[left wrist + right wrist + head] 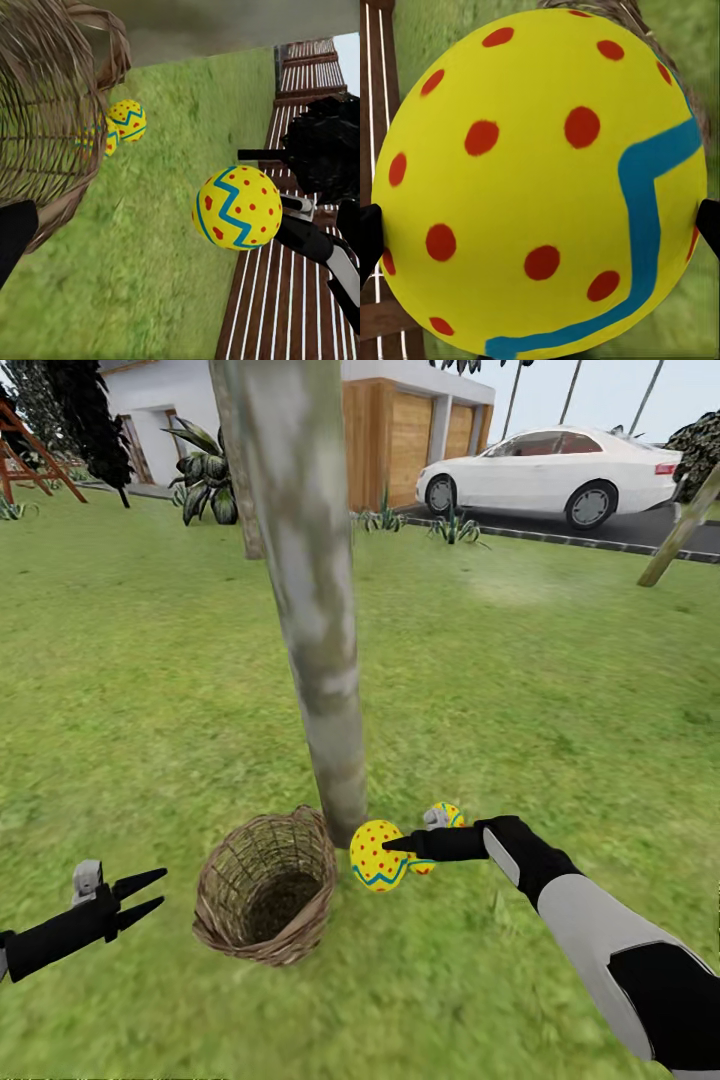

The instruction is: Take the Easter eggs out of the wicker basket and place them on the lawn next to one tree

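The wicker basket [265, 895] is rough, open-woven brown cane. The Easter egg [540, 180] looks smooth, matt yellow with painted dots. The tree [310, 600] trunk is smooth, mottled grey bark; the lawn [550, 690] coarse grass.

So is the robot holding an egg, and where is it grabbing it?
Yes. The right gripper holds one egg by its two sides, a finger on each. The left gripper is open and holds nothing.

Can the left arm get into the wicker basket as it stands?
Probably yes: the left gripper hangs open beside the wicker basket, grass between them, and the basket's mouth tilts up, unobstructed.
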You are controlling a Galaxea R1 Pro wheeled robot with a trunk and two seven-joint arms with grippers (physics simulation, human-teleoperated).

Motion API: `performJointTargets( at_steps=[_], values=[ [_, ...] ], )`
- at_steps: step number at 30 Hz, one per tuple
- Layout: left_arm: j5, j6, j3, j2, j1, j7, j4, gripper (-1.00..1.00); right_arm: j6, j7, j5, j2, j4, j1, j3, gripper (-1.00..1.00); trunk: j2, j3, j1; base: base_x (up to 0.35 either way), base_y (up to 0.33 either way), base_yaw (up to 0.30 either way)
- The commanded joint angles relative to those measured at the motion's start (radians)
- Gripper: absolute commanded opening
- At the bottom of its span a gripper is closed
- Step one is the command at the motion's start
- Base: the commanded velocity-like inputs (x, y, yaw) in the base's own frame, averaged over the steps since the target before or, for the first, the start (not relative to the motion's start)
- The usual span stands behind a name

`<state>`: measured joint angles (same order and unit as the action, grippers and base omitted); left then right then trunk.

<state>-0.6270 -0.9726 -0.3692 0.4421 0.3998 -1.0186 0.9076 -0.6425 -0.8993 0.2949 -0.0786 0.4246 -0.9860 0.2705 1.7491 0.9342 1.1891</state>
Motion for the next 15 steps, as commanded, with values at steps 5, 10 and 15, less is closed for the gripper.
performJointTargets(
  at_steps=[5, 10, 15],
  values=[
    [0.002, -0.005, -0.001, 0.000, 0.001, -0.002, 0.001, 1.00, -0.006, 0.002, 0.009, 0.000, 0.002, 0.000, 0.004, -1.00, 0.000, 0.001, 0.000, 0.000, -0.295, 0.095],
    [0.003, -0.005, 0.000, 0.000, 0.001, -0.002, 0.000, 1.00, -0.006, 0.002, 0.008, 0.001, 0.002, 0.000, 0.004, -1.00, 0.000, 0.001, 0.000, 0.000, -0.296, 0.042],
    [0.003, -0.005, 0.001, 0.000, 0.001, -0.002, 0.000, 1.00, -0.006, 0.003, 0.007, 0.003, 0.002, 0.000, 0.004, -1.00, 0.000, 0.001, 0.000, 0.000, -0.297, 0.264]
  ],
)
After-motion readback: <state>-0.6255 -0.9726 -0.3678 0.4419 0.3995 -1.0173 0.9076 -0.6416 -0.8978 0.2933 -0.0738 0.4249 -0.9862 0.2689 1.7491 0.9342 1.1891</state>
